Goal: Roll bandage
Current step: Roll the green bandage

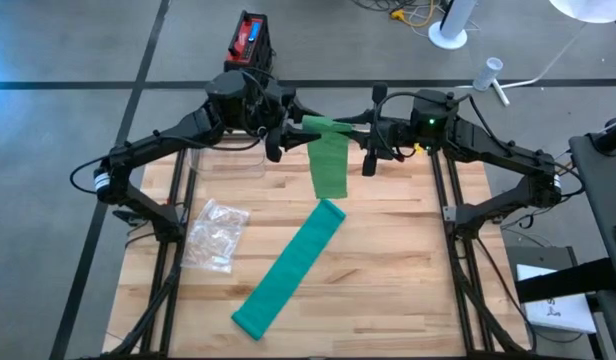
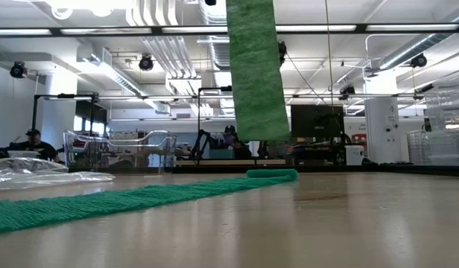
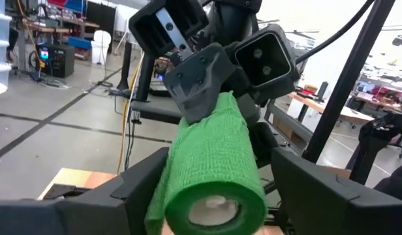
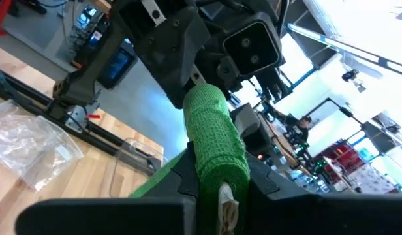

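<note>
On the left of the wooden slat table (image 1: 388,290), 1 crinkled clear plastic bag (image 1: 216,235). Above the far edge, 2 dark arms meeting nose to nose. Left gripper (image 1: 280,135): fingers spread either side of the roll, contact impossible to tell. Between the 2 grippers, 1 green bandage (image 1: 329,165), woven and rough, wound into a cylinder up top, 1 flat strip hanging down, ending above the boards. Right gripper (image 1: 371,135): narrow, clamped on the roll's other end.

My green bandage (image 1: 329,165) is partly rolled, the roll (image 3: 214,173) raised above the worktop (image 1: 388,270), its loose tail hanging down above the boards.
</note>
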